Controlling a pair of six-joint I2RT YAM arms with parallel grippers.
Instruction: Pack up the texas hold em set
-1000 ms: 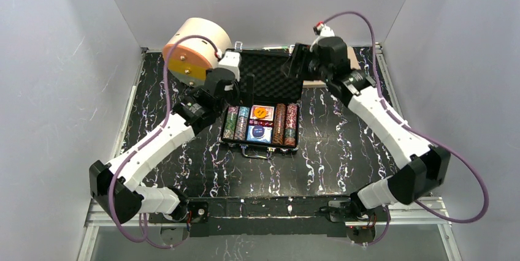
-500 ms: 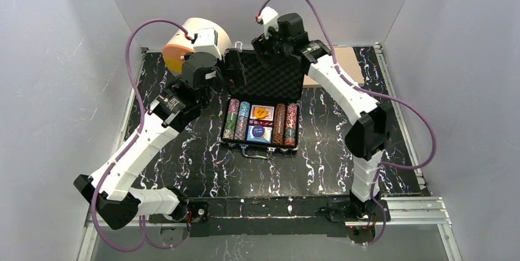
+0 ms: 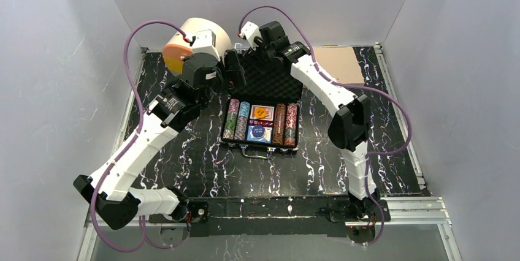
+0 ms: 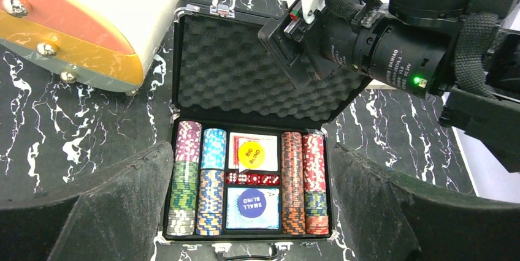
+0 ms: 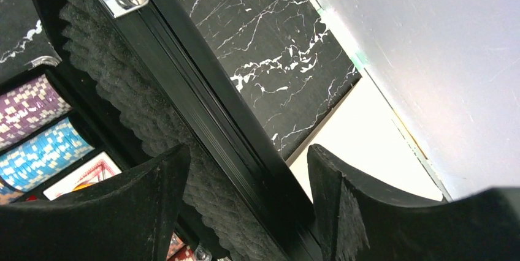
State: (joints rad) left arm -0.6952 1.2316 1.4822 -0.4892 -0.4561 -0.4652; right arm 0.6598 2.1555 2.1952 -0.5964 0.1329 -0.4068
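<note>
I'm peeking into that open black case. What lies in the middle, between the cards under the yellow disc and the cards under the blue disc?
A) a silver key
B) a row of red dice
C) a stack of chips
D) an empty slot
B: the left wrist view shows a row of red dice lying between the yellow disc and the blue disc in the case.

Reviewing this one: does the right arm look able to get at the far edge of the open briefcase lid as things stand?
Probably yes. The right gripper is open, with the lid rim lying between its fingers, and nothing else blocks that edge.
</note>
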